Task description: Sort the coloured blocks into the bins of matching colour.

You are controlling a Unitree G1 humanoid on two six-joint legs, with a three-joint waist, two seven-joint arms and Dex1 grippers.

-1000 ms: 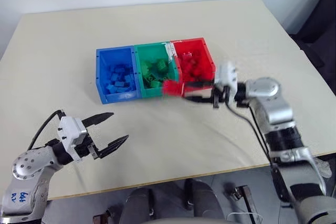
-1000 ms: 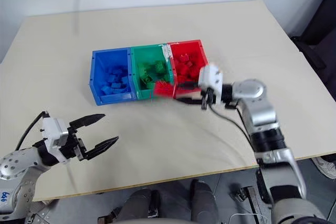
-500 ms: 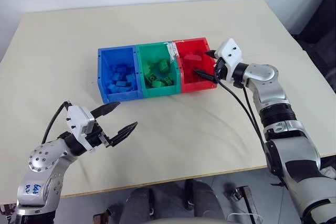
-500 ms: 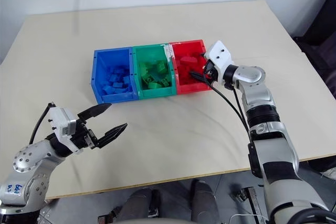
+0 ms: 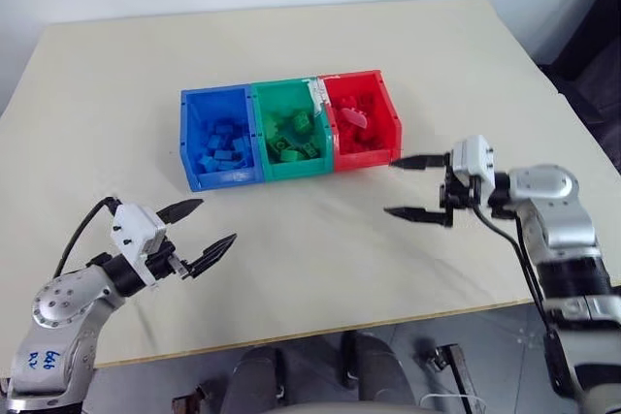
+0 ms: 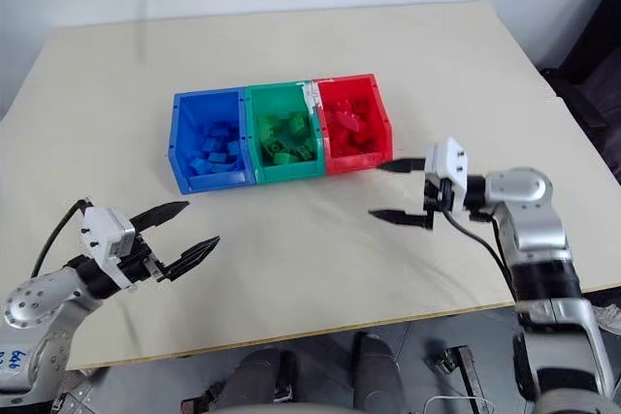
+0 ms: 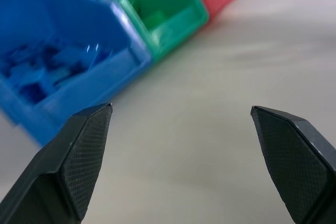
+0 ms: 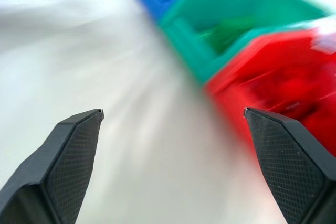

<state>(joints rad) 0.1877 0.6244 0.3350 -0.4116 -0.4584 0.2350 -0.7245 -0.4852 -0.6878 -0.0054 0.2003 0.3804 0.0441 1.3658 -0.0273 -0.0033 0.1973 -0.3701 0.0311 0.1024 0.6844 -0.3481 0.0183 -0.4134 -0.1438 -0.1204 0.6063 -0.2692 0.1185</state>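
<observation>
Both arms are out low over the table (image 5: pixel 408 65), each reaching in from its own side. The right gripper (image 5: pixel 408 187) sits just off the near right corner of the red bin (image 5: pixel 386 133), pointing left toward the middle, its two black fingers spread wide with nothing between them. The left gripper (image 5: pixel 199 232) hangs well short of the bins near the table's front left, aimed forward and to the right, fingers also wide apart and empty. There are three bins joined in a row at mid-table: blue bin (image 5: pixel 188 147), green bin (image 5: pixel 260 133), then red. The blocks are all inside them, colour matching colour: a pile of small blue bricks (image 5: pixel 221 144), a few green ones (image 5: pixel 294 135), and red ones (image 5: pixel 356 123) with one paler rounded piece on top. Honestly can't count the bricks per bin, they blur together in a heap.
</observation>
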